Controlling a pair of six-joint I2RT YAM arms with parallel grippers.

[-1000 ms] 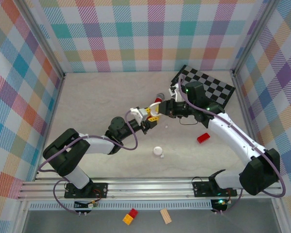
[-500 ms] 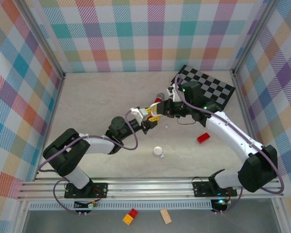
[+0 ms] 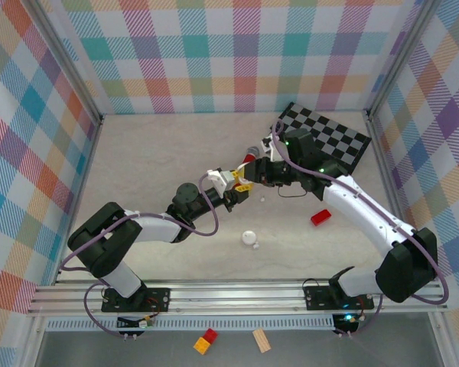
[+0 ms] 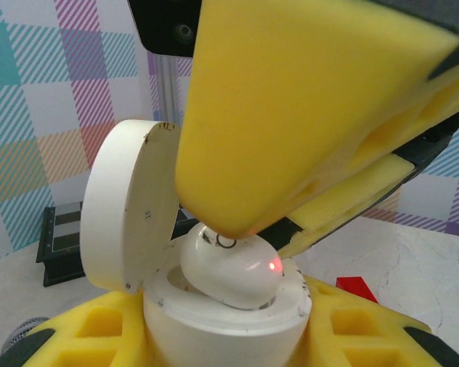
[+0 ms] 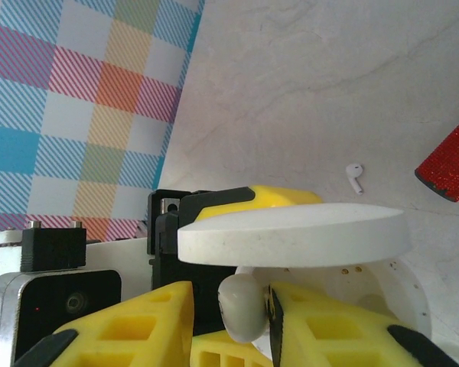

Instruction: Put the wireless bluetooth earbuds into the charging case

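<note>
My left pincer point(image 3: 235, 183) hugs the open charging case point(image 4: 214, 325) so it cannot wobble. My right pincer point(image 5: 231, 325), a little open, lets a white earbud point(image 5: 242, 307) settle inside.

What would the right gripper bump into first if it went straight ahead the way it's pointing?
The right gripper would likely meet the earbud first, pressing it into the open charging case.

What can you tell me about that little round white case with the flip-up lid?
The round white plastic charging case is open: its flat disc lid, edge slightly scuffed, stands raised, hinged at one side. The left tool clamps its bowl-shaped base between yellow foam pads. A glossy white earbud sits in the base, flanked by the yellow pads of the right tool; whether they grip is unclear.
</note>
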